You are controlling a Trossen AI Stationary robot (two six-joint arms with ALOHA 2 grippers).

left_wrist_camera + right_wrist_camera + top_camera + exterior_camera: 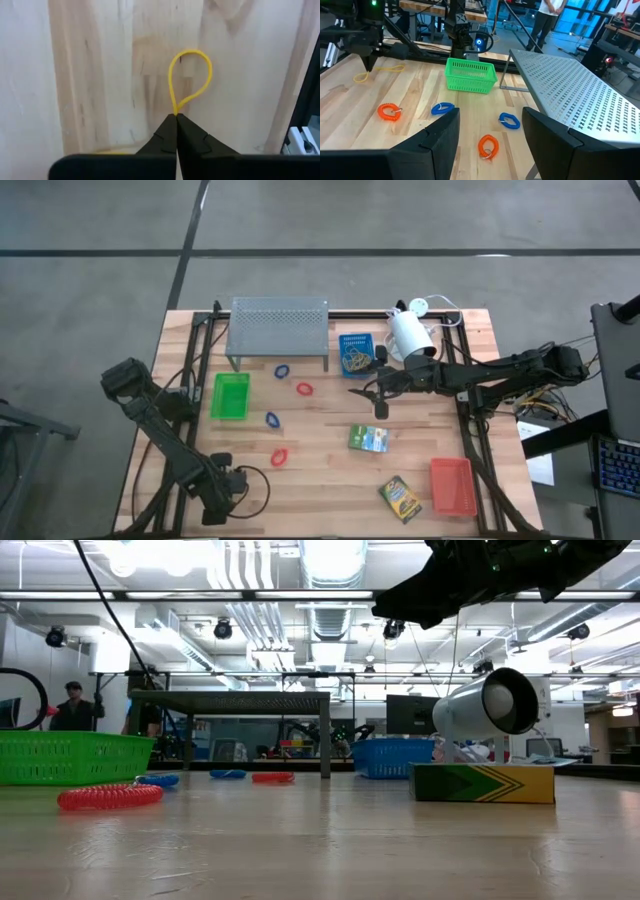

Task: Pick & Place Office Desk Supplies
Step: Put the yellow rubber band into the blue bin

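Left pincer pinching yellow rubber band on pale wood table, right pincer wide above it

Grey perforated metal shelf stands at table's far edge, left of centre. Green plastic tray lies nearer, to its left. Blue plastic tray sits right of shelf, beside white lamp. Red-orange plastic tray occupies near right corner, with yellow-green card box just left of it.
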